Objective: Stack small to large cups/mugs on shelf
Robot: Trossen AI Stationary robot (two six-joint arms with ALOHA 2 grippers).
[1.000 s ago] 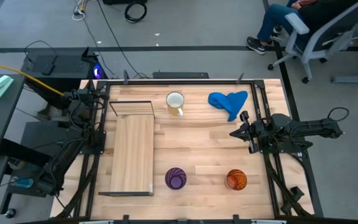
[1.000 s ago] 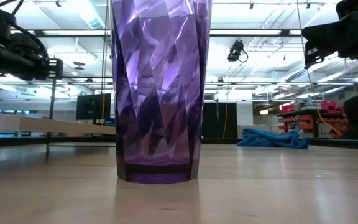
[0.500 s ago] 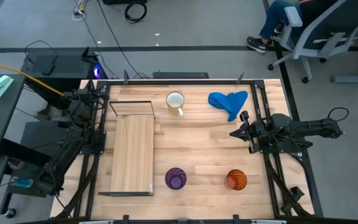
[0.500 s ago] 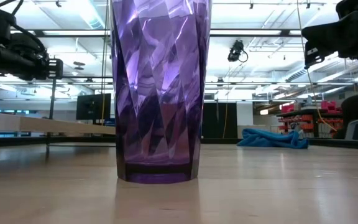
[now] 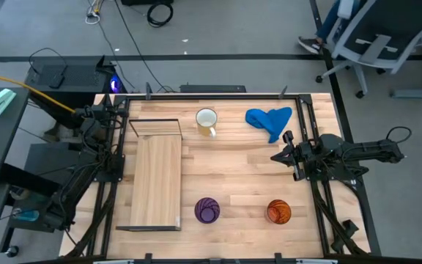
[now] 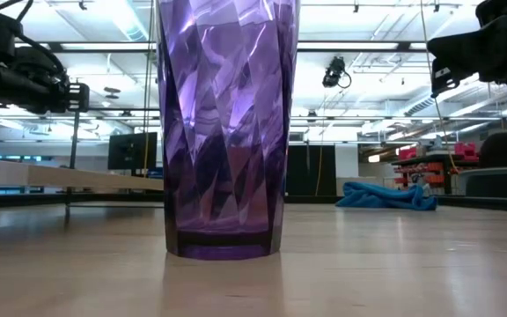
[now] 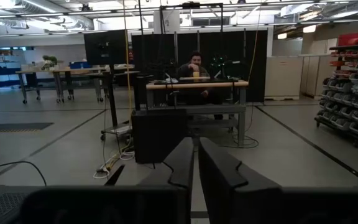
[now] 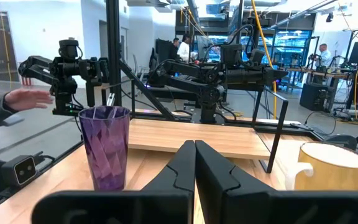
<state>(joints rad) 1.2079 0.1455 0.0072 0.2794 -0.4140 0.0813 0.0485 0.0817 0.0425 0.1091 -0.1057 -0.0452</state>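
Observation:
The purple cup [image 5: 207, 210] stands upright on its base near the table's near edge and fills the low view [image 6: 227, 132]. To its right stands the orange cup [image 5: 278, 212]. The yellow mug [image 5: 206, 119] sits upright near the far edge. The light-wood shelf [image 5: 156, 176] lies along the table's left side. My right gripper [image 5: 278, 155] hovers shut over the table's right part, pointing toward the left; its wrist view shows the purple cup [image 8: 104, 146], the mug [image 8: 325, 165] and the shelf [image 8: 197, 137]. My left gripper [image 7: 196, 155] is shut, parked beyond the far-left corner.
A crumpled blue cloth [image 5: 269, 121] lies at the far right, right of the mug. Bare planks stretch between the shelf and my right gripper. A person's hand [image 8: 27, 96] shows beyond the table's edge. An office chair [image 5: 383, 37] stands off the far-right corner.
Both grippers and all cups have kept still. Beyond the far-right corner, the office chair with the seated person has turned, and the person's legs show less in the high view.

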